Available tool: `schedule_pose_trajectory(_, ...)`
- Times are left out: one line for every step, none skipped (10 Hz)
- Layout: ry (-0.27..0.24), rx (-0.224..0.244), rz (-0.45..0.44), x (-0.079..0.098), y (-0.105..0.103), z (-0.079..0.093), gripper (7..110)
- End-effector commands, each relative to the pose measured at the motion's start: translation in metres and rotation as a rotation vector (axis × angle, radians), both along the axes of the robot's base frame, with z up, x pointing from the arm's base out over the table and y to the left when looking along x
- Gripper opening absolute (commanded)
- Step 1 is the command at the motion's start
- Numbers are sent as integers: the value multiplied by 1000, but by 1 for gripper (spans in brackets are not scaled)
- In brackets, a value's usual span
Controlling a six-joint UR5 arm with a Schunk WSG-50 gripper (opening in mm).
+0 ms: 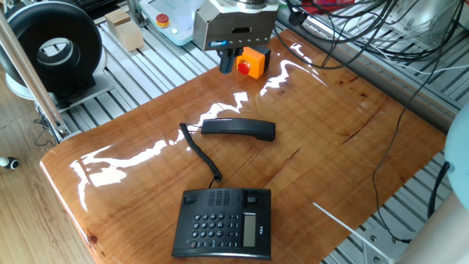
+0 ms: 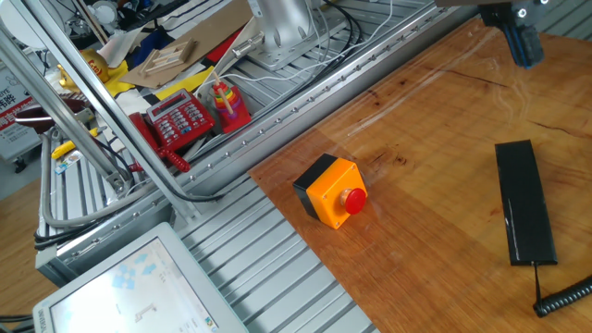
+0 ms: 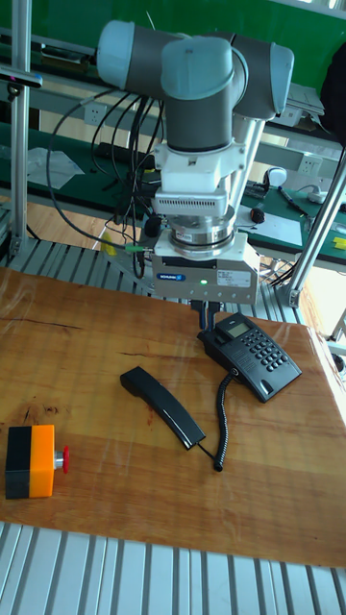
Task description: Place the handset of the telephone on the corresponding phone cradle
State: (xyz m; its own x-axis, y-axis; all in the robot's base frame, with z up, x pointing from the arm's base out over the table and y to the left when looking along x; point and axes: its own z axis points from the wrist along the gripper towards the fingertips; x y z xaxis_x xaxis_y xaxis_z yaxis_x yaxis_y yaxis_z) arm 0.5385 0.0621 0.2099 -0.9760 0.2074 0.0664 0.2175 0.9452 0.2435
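- One fixed view: the tool (image 1: 228, 60) is hanging at the far edge of the worktop (image 1: 344, 154), just beside an orange button box (image 1: 252, 62). Its fingers are showing as one dark stub below the grey body, so they are looking pressed together with nothing between them. The handset (image 1: 239, 129) is lying flat mid-worktop, well apart from the tool. Its coiled cord (image 1: 201, 151) is running toward the telephone (image 1: 223, 223), which is sitting near the front edge. The cradle (image 1: 229, 197) is lying bare along the telephone's far side.
- The other fixed view: only the tool's blue fingers (image 2: 521, 43) are showing at the top right, close together and gripping nothing. The handset (image 2: 524, 202) is lying flat below them, apart from them. The button box (image 2: 332, 191) is sitting near the worktop's edge (image 2: 277, 199).
- Tall fixed view: the tool (image 3: 205, 307) is hanging under the arm, its fingertips mostly hidden against the telephone (image 3: 251, 356) behind. The handset (image 3: 162, 405) is lying diagonally in front, off the telephone.
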Motion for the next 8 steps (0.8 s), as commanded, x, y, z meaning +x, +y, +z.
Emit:
schedule_pose_trajectory(18,-115,54,-9,-30,4,7)
schedule_pose_trajectory(36,-117,101,-17,-34,4,7)
schedule_pose_trajectory(28,-93,94,-15,-25,6,7)
schedule_pose_trajectory(17,-29,94,-13,-7,11,7)
schedule_pose_trajectory(-10,-27,123,-9,-4,13,7)
schedule_pose_trajectory(13,-99,134,-15,-22,12,44)
schedule_pose_trajectory(43,-150,149,-23,-34,13,44)
schedule_pose_trajectory(152,-156,206,-53,-40,20,44)
